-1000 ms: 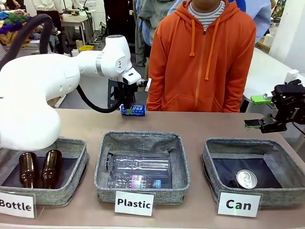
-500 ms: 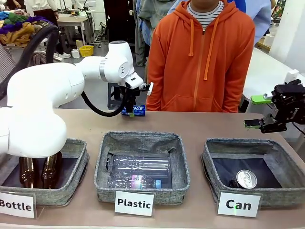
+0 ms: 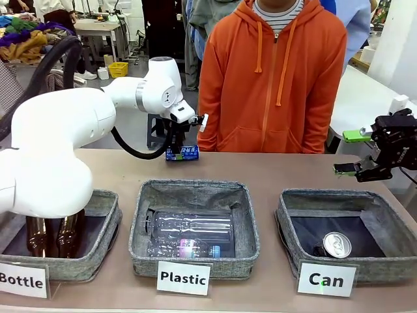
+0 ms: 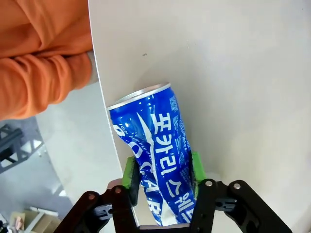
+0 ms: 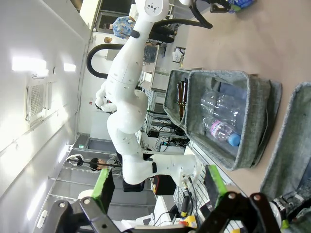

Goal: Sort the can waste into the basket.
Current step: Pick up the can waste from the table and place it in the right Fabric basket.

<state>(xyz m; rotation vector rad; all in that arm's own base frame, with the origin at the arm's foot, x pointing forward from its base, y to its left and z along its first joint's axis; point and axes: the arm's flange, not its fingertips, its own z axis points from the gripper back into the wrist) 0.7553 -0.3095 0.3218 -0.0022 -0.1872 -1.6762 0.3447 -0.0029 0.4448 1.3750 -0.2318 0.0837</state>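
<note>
left fingers [image 4: 163, 172] pinching blue can [image 4: 155, 155], arm outstretched

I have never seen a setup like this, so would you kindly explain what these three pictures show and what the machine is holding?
Two white robot arms share a table with a person in an orange hoodie. The front picture looks across the table from the robot's side; the other two come from cameras on each wrist. On the table sit three grey baskets labelled Bottle, Plastic and Can, holding brown bottles, clear bottles and a silver-topped can. The left tool is shut on a crushed blue can near the far edge. The right tool hangs open and empty above the Can basket's far right.
</note>
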